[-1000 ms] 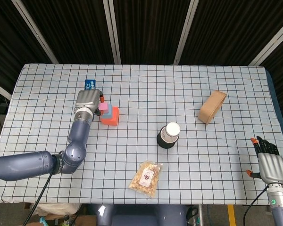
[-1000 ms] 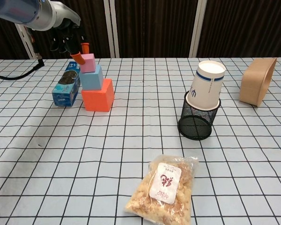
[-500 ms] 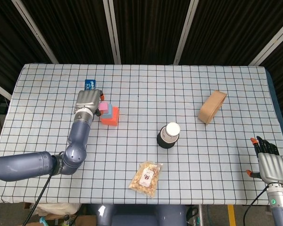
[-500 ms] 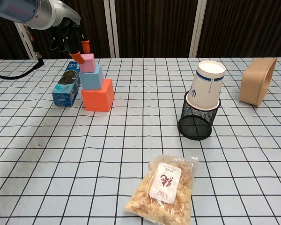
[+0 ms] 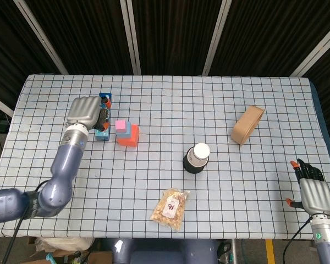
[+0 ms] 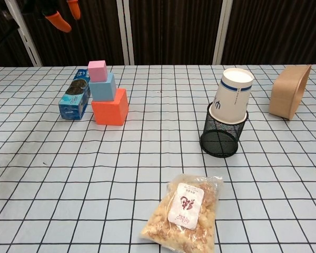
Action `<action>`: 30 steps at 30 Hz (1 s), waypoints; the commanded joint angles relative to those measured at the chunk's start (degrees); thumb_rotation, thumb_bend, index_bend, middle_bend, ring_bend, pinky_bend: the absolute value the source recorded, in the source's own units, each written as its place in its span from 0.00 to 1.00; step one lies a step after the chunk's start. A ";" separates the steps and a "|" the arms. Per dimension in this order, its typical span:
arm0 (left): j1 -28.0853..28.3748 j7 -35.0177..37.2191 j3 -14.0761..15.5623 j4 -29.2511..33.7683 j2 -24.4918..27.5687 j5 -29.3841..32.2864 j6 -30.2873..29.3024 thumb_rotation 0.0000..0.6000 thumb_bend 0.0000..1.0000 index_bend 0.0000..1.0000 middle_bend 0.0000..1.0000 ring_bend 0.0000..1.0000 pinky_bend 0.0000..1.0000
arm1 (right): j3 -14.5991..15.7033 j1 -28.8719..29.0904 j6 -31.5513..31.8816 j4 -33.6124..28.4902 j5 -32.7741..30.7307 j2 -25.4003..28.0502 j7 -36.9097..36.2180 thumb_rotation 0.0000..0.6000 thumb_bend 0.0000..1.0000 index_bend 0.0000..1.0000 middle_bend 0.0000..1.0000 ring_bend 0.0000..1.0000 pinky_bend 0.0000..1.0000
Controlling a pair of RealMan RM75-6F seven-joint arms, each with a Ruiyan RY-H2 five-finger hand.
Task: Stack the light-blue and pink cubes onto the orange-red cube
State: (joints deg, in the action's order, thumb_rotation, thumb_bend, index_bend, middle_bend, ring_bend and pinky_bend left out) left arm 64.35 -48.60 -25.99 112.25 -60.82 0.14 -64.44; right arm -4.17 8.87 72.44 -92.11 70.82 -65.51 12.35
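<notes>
Dark vertical panels divided by pale metal struts form the background behind a worktop [image 5: 170,104] covered in a white cloth with a black grid. Near the worktop's left part stands a stack of 3 cubes: a large orange-red foam cube [image 6: 110,106] on the cloth, a smaller light-blue cube [image 6: 102,87] resting on it, and a small pink cube [image 6: 97,70] on top. Each upper cube sits toward the stack's left rear corner rather than centred. A blue snack packet [image 6: 74,99] lies just beside the orange-red cube on its left.

The left hand [image 5: 89,113] is raised above the blue packet, clear of the stack and holding nothing; its orange-tipped fingers [image 6: 58,21] are apart at the top left of the chest view. The right hand [image 5: 314,192] is held above the worktop's right edge, back uppermost, fingers extended and apart, empty.

Right of centre, a white paper cup [image 6: 231,95] sits upside down in a black wire-mesh holder [image 6: 221,138]. A tan cardboard container [image 6: 288,98] lies on its side at the far right. A clear bag of pale snacks with a white label [image 6: 185,213] lies near the front edge.
</notes>
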 commanded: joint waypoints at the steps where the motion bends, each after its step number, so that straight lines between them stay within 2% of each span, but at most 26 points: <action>1: -14.99 12.10 1.00 17.03 12.73 -17.85 1.46 1.00 0.34 0.27 0.62 0.49 0.59 | 0.15 -0.16 0.38 -0.43 0.64 0.30 -0.42 1.00 0.10 0.07 0.03 0.06 0.10; 4: -23.11 13.75 7.82 22.52 15.59 -30.24 2.61 1.00 0.34 0.22 0.49 0.35 0.46 | 0.27 -0.23 0.57 -0.59 1.16 0.41 -0.75 1.00 0.10 0.07 0.03 0.05 0.10; 5: -26.89 15.03 11.18 22.74 15.70 -36.88 3.52 1.00 0.34 0.21 0.45 0.30 0.41 | 0.34 -0.28 0.64 -0.64 1.36 0.47 -0.92 1.00 0.10 0.07 0.03 0.05 0.10; 7: -32.82 17.69 15.98 22.55 15.20 -47.78 3.44 1.00 0.34 0.19 0.38 0.23 0.33 | 0.42 -0.36 0.80 -0.74 1.67 0.56 -1.14 1.00 0.10 0.07 0.03 0.05 0.10; 9: -38.78 21.11 20.72 18.88 12.77 -59.90 1.55 1.00 0.34 0.17 0.32 0.18 0.25 | 0.50 -0.43 1.05 -0.86 2.16 0.63 -1.44 1.00 0.10 0.07 0.03 0.06 0.10; 12: -44.67 24.96 24.63 10.49 7.07 -72.11 -4.36 1.00 0.31 0.15 0.25 0.13 0.20 | 0.69 -0.56 1.54 -0.99 3.15 0.72 -1.86 1.00 0.10 0.07 0.03 0.06 0.10; 14: -47.36 26.25 25.81 4.49 2.73 -77.18 -8.90 1.00 0.31 0.14 0.22 0.10 0.17 | 0.76 -0.66 1.91 -1.02 3.70 0.79 -2.16 1.00 0.10 0.07 0.03 0.05 0.10; 18: -51.16 27.75 26.67 -7.11 -5.50 -82.17 -16.09 1.00 0.29 0.13 0.16 0.06 0.13 | 0.78 -1.10 3.09 -1.08 4.69 1.05 -2.86 1.00 0.10 0.07 0.03 0.06 0.10; 21: -52.27 28.73 26.57 -13.55 -9.57 -82.16 -17.39 1.00 0.27 0.11 0.12 0.03 0.11 | 0.84 -1.33 3.71 -1.10 5.29 1.11 -3.11 1.00 0.10 0.07 0.03 0.06 0.10; 27: -51.72 24.06 25.84 -15.87 -11.08 -78.74 -14.92 1.00 0.23 0.08 0.10 0.03 0.10 | 0.93 -1.41 3.79 -1.26 5.50 1.04 -2.74 1.00 0.10 0.07 0.03 0.05 0.10; 30: -51.57 24.79 26.07 -15.71 -11.24 -79.34 -14.31 1.00 0.19 0.06 0.10 0.03 0.10 | 0.93 -1.47 4.05 -1.44 5.84 1.10 -2.79 1.00 0.10 0.07 0.03 0.05 0.10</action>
State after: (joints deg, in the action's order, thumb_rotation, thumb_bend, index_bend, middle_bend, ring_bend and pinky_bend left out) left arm 12.81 -24.47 -0.24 96.54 -71.79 -79.05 -79.01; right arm -3.23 7.42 76.43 -93.50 76.59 -64.43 9.61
